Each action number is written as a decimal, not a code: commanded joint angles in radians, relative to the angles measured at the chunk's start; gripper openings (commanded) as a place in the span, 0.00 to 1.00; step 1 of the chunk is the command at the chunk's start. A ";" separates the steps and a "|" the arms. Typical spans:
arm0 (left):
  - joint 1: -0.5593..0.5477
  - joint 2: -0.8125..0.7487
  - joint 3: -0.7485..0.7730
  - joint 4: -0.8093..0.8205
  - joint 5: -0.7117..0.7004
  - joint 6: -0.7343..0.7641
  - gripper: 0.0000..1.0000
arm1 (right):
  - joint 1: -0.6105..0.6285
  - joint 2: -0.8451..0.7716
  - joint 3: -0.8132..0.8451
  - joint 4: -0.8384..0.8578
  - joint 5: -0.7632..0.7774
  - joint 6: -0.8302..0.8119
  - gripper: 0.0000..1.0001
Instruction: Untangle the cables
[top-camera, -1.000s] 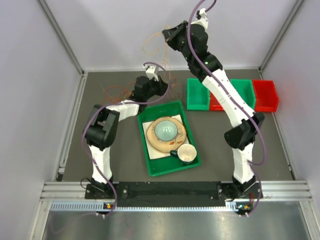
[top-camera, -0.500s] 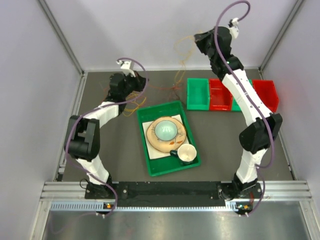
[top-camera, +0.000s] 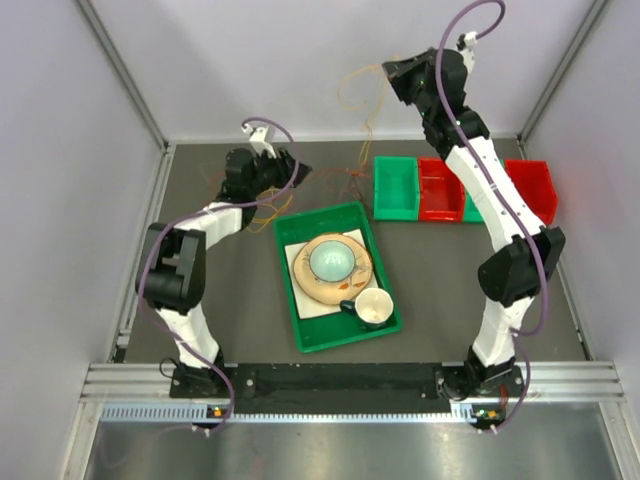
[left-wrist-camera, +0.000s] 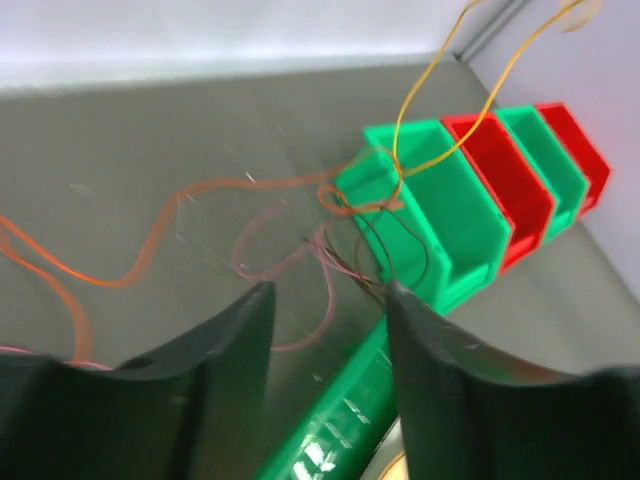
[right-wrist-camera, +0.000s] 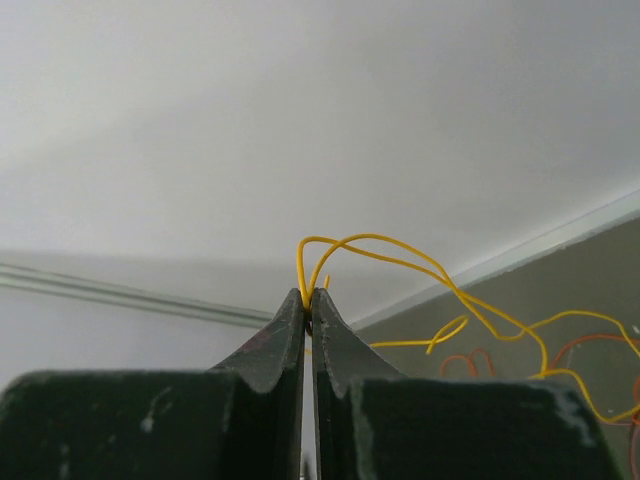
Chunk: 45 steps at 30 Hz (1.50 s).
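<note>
**One yellow cable pinched aloft, the knot hanging above the far part of the worktop**

Over the far left part of the dark worktop (top-camera: 240, 300), loose orange loops of the cables (top-camera: 228, 186) are spread flat on the surface. Just to their right the left gripper (top-camera: 293, 172) is held low, pointed rightward. In its wrist view the jaws are seen parted to a middling gap, with nothing between them.

Past the fingertips, a knot (left-wrist-camera: 352, 205) of red, black and orange strands is seen hanging above the worktop, just beside the near corner of the first green bin (left-wrist-camera: 440, 215).

The middle of the worktop is taken up by a green tray (top-camera: 300, 330), set slightly askew. A white sheet, a tan plate (top-camera: 308, 287) bearing a pale green bowl (top-camera: 331, 261), and a cup (top-camera: 373, 307) are carried in it. Its far rim lies close under the left gripper and near the knot.

Along the far right edge four bins are lined up side by side: green, red, green, red. The third is largely hidden by the right arm, which crosses above it.

The right gripper (right-wrist-camera: 308, 297) is raised high in front of the back wall, above the far edge. Its jaws are pressed together on a yellow cable (right-wrist-camera: 400, 250), which is looped out of the tips and hangs down towards the knot.
</note>
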 joint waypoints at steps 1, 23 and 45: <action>-0.069 0.079 0.035 0.060 0.037 -0.041 0.63 | 0.034 0.027 0.121 0.029 -0.040 -0.004 0.00; -0.250 0.326 0.306 0.057 -0.157 0.104 0.73 | 0.046 0.020 0.134 0.012 -0.051 -0.014 0.00; -0.296 0.455 0.502 -0.039 -0.243 0.250 0.69 | 0.052 0.002 0.132 0.025 -0.080 -0.004 0.00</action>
